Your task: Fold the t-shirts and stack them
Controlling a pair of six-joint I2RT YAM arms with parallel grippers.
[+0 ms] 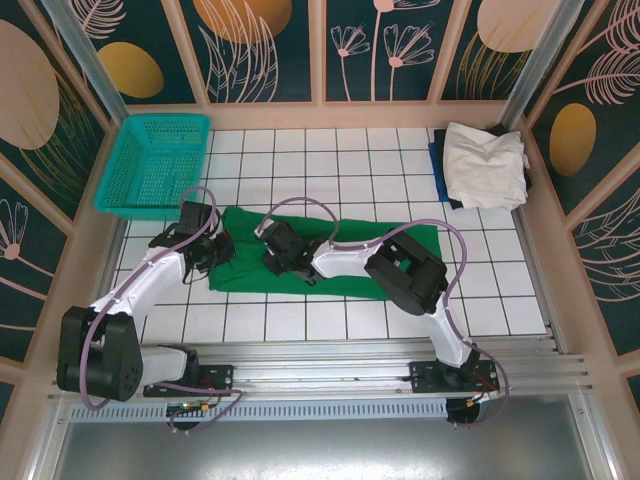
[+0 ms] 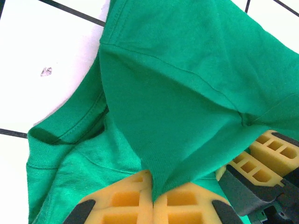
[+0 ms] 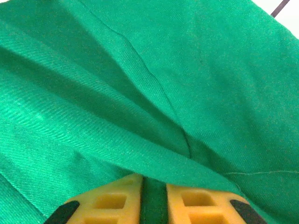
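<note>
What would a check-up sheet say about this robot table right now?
Surface: white tiled table, dark grout lines.
Job's things: emerald green cloth t-shirt spread mid-table; stack of folded t-shirts, off-white on top, far right corner.
Clutter: teal plastic mesh basket, far left corner.
Grippers: left gripper shut on the green shirt; right gripper slightly open at it.
Cables: lilac cables loop over both arms.
Surroundings: dark floral wall panels.

White tiled table (image 1: pixel 340 150), floral wall panels (image 1: pixel 265 50)
</note>
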